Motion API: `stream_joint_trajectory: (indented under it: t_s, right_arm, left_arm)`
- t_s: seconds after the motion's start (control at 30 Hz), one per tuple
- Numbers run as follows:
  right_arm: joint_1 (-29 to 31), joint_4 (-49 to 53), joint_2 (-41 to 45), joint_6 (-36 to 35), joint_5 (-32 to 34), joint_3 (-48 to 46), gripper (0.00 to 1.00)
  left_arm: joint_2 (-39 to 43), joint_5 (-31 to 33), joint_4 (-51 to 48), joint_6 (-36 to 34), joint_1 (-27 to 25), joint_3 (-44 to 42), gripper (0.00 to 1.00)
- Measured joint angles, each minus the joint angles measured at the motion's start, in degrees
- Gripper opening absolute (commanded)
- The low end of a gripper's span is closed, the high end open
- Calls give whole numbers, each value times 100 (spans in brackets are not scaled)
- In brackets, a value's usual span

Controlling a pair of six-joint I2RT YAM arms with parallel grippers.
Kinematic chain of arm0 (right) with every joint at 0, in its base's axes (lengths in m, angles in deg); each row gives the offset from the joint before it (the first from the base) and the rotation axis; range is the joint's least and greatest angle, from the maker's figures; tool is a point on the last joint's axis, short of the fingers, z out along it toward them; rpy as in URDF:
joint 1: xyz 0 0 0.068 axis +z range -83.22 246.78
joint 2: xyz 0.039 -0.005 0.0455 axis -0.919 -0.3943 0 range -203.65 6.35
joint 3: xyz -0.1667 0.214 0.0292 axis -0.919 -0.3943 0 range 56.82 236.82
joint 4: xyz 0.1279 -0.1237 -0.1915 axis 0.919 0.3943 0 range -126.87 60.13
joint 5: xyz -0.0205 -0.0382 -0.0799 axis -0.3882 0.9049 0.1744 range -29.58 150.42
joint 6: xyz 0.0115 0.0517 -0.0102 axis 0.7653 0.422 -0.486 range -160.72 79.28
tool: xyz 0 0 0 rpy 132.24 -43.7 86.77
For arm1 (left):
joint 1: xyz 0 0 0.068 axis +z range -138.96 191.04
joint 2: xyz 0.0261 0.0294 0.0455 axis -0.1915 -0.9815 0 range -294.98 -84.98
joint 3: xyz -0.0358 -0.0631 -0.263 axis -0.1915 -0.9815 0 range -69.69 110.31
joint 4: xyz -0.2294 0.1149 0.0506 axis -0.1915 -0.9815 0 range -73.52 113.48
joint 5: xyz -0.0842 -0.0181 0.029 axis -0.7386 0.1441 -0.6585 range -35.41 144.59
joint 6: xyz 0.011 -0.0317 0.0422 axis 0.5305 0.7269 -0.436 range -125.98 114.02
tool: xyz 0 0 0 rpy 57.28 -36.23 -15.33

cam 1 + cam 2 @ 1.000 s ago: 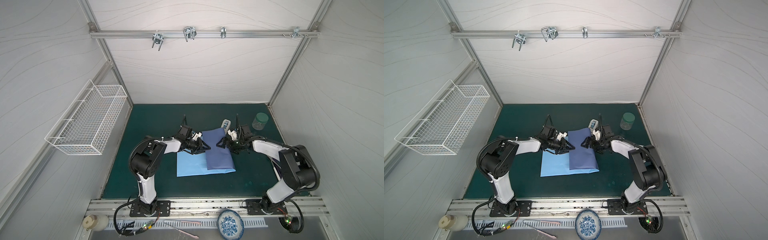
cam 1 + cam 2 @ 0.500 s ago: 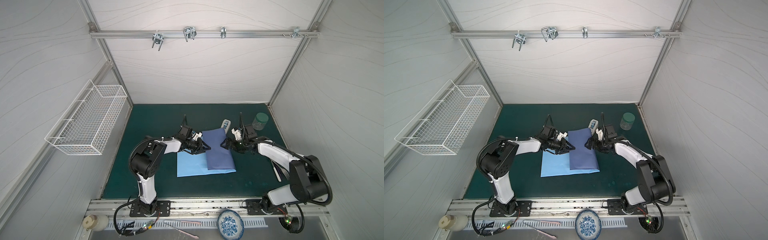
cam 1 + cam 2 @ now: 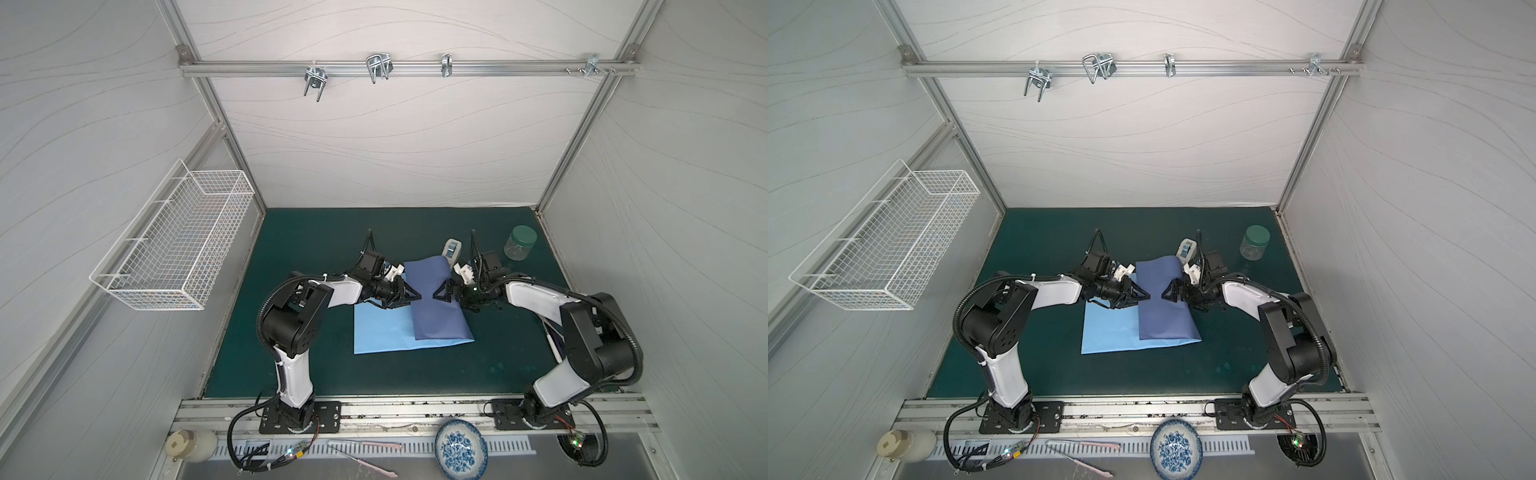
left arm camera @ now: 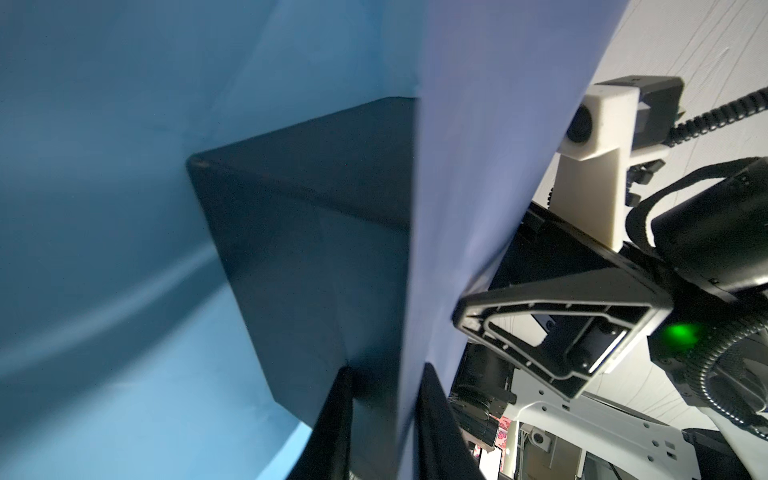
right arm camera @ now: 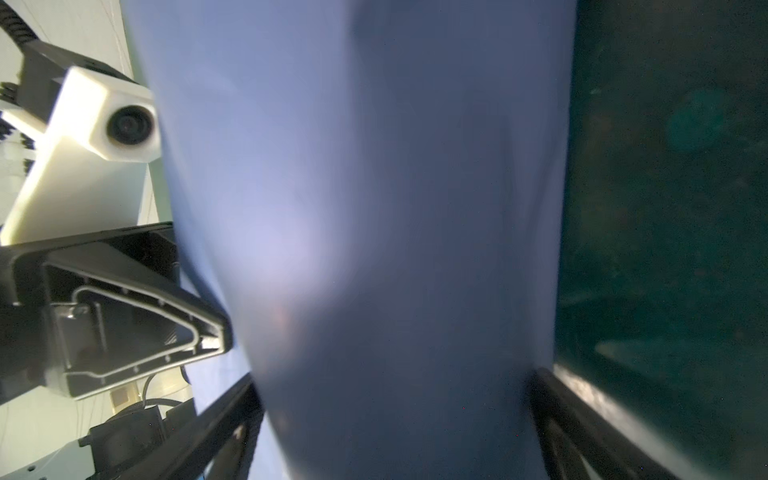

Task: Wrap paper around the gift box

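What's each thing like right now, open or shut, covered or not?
gift box: on the paper, partly covered, one corner bare.
paper: one flap folded over the gift box, rest flat.
left fingers: narrow, either side of the flap edge; grip unclear.
right fingers: wide open, draped paper between them.
jar: upright, green lid on.
bowl: upright, looks empty.

Two grippers, left gripper [image 3: 417,297] and right gripper [image 3: 436,297], are facing each other. Between them one paper [image 3: 438,320] is draping one gift box [image 4: 316,232]. Beyond the right gripper one tape dispenser [image 3: 452,249] and one jar [image 3: 520,244] are standing.
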Motion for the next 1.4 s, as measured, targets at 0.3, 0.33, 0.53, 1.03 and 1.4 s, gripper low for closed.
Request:
stream_joint_trajectory:
  t_s: [0.3, 0.33, 0.53, 1.03, 1.4]
  right_arm:
    - [216, -205, -7, 190, -81, -39, 99]
    - [269, -227, -7, 221, -94, -42, 99]
    - [708, -348, -4, 459, -81, -48, 99]
    - [737, 42, 525, 376, 170, -50, 99]
    - [308, 356, 702, 68, 293, -50, 99]
  left_arm:
    - [160, -125, 52, -90, 240, -260, 4]
    - [201, -127, 44, -122, 282, -308, 4]
    - [557, -153, 13, -304, 557, -741, 4]
    - [1023, -129, 527, -157, 791, -1453, 3]
    - [931, -79, 1104, 678, 330, -1517, 0]
